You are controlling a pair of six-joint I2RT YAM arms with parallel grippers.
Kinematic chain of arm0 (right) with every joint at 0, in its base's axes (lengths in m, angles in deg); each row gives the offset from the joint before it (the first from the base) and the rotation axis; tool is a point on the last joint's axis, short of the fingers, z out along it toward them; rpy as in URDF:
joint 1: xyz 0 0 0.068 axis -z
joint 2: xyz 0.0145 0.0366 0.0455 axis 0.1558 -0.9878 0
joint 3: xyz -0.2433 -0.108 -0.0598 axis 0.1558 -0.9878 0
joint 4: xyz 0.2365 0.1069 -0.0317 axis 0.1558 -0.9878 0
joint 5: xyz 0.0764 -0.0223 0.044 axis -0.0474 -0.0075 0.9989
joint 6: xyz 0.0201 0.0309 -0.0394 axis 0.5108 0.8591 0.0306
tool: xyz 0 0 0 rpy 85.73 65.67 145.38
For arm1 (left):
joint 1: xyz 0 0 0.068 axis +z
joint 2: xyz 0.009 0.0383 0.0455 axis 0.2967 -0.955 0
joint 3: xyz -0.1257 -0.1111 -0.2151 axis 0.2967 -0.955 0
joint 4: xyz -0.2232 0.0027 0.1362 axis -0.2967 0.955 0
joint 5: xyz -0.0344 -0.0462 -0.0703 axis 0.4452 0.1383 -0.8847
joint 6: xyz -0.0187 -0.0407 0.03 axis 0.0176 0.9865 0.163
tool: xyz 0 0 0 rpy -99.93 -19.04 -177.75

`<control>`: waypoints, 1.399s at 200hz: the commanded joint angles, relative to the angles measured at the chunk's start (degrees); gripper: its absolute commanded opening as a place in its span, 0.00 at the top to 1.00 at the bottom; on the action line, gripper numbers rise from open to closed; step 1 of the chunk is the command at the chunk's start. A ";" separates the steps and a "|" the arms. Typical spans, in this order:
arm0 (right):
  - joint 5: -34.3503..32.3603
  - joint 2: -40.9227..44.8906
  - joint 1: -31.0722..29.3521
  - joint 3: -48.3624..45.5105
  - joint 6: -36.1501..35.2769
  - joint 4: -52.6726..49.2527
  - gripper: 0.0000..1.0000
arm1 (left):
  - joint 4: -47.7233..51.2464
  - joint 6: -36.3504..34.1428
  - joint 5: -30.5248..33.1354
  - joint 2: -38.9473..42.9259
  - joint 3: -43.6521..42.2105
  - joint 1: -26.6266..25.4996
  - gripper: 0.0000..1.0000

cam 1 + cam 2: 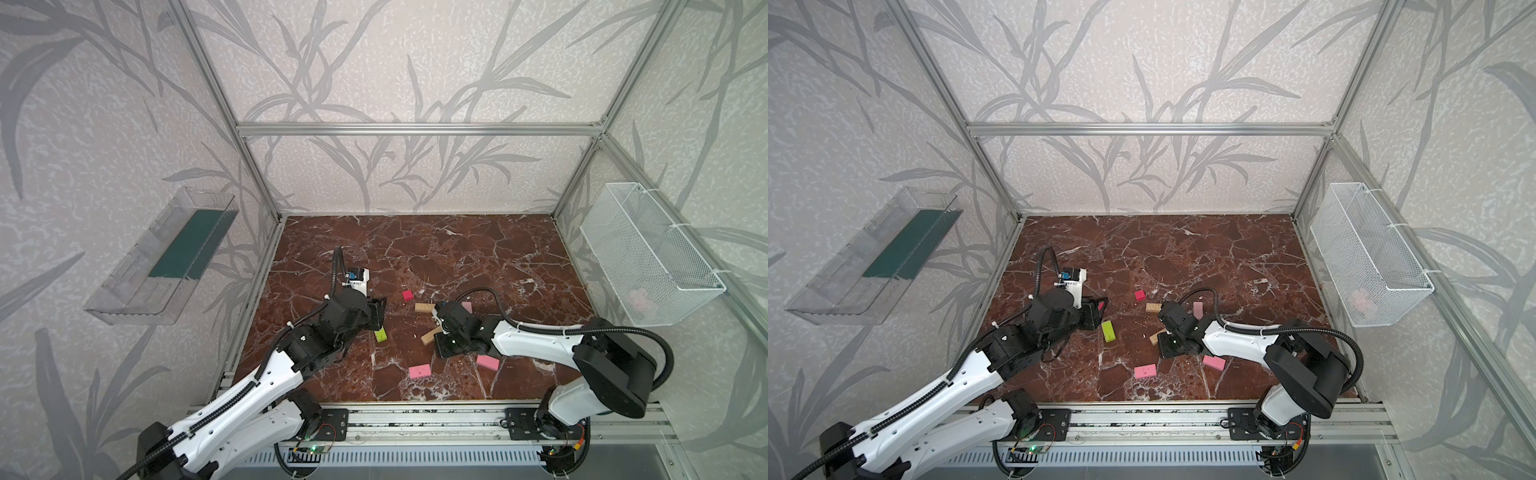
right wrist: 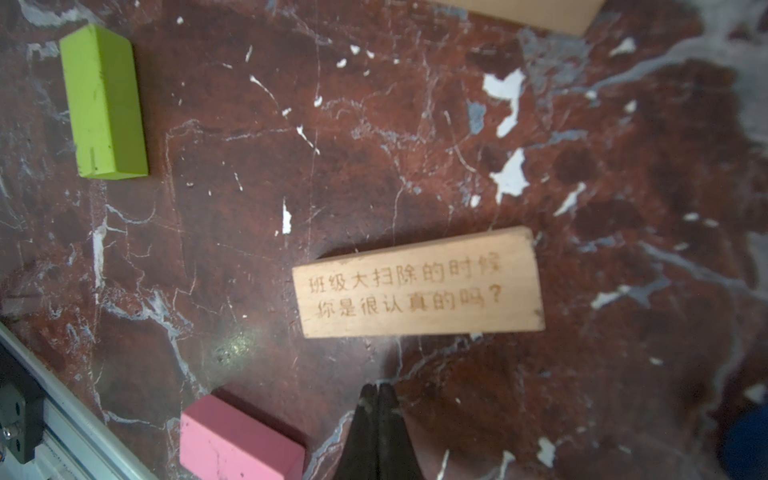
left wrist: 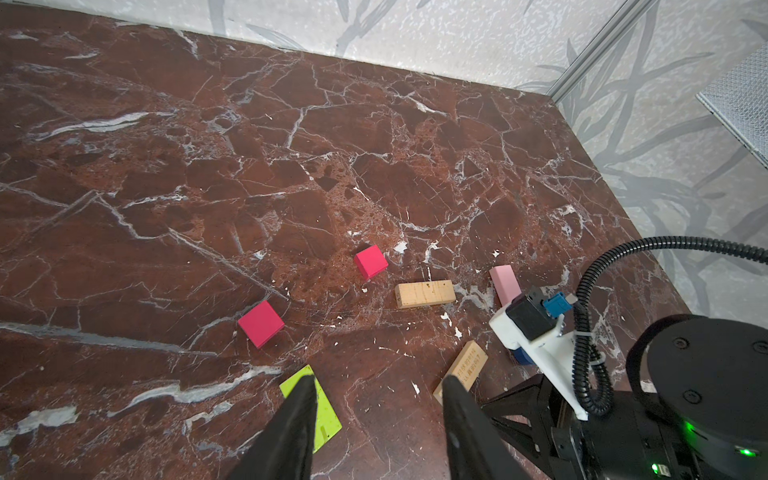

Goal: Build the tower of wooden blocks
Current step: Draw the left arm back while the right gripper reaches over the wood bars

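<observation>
Marble-patterned and dark red, the table (image 1: 457,249) carries every piece loose and flat. No tower stands anywhere, not even one block on another. The wood blocks lie scattered about the middle of the table, somewhat nearer the edge by the arm bases.

One tan bar (image 1: 424,307) lies near a red cube (image 1: 407,295). The engraved tan bar (image 2: 419,282) lies apart from it, at an angle. A second red cube (image 3: 261,323) sits near the lime-green bar (image 2: 104,104). One pink bar (image 1: 419,370) and another pink bar (image 1: 487,362) lie closest to that edge, and a paler pink bar (image 3: 504,282) lies farther in. The blue disc (image 3: 523,356) only peeks out from behind the right arm's camera mount.

The left gripper (image 3: 379,382) hangs well above the table beside the lime-green bar, jaws partly apart with nothing between them. The right gripper (image 2: 378,388) has its jaws pressed together and empty, tips just short of the engraved tan bar.

By my reading the task is at its very start — the tan base, the pink layer, the green and red pieces and the disc on top are all left to do.
</observation>
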 commanded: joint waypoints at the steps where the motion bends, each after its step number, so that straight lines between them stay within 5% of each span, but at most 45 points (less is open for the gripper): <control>1: -1.35 -1.55 -0.46 2.94 0.07 2.16 1.00 | -0.21 0.52 0.01 -0.64 -0.49 0.58 0.52; 87: -0.91 -6.26 -0.49 7.05 -0.63 1.73 1.00 | -0.44 -2.72 1.59 -3.29 6.27 2.15 0.52; 130: -0.68 -1.09 -0.71 8.00 -0.72 -1.87 1.00 | -1.54 -4.58 4.62 -5.76 14.31 2.82 0.52; 167: -6.32 5.42 -1.75 9.88 -1.63 -8.62 1.00 | -2.95 -4.78 4.86 -6.92 12.55 3.64 0.51; 195: -13.72 7.92 -1.86 11.60 -2.21 -16.45 0.74 | -4.17 -4.47 3.64 -6.81 7.50 4.85 0.51; 221: -17.47 8.14 -1.89 12.46 -0.79 -19.62 0.38 | -6.14 -3.84 0.81 -6.82 4.03 7.28 0.51; 280: -22.70 -2.18 -5.42 19.83 2.44 -25.42 0.10 | -7.32 -4.07 -3.20 -6.73 2.53 10.21 0.51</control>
